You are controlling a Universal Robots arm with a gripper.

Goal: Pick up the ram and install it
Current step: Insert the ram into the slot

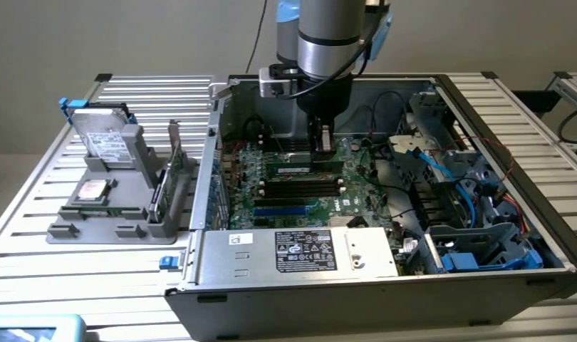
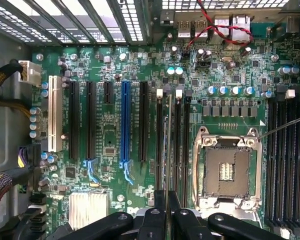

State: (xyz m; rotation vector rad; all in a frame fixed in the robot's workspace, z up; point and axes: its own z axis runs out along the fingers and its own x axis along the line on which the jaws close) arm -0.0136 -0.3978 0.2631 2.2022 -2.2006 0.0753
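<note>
Gripping the ram (image 2: 168, 145), the tool (image 2: 167, 200) is clamped on its edge inside the computer case (image 1: 269, 303), over a memory slot (image 2: 160, 130); pickup looks done, seating unconfirmed

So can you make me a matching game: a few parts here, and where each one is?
Things:
1 ram
2 hard drive
3 processor socket

Places:
A propped in the grey rack beside the computer case
B empty, on the motherboard
C clamped edge-on in the gripper

Pairs: 1-C, 2-A, 3-B
</note>
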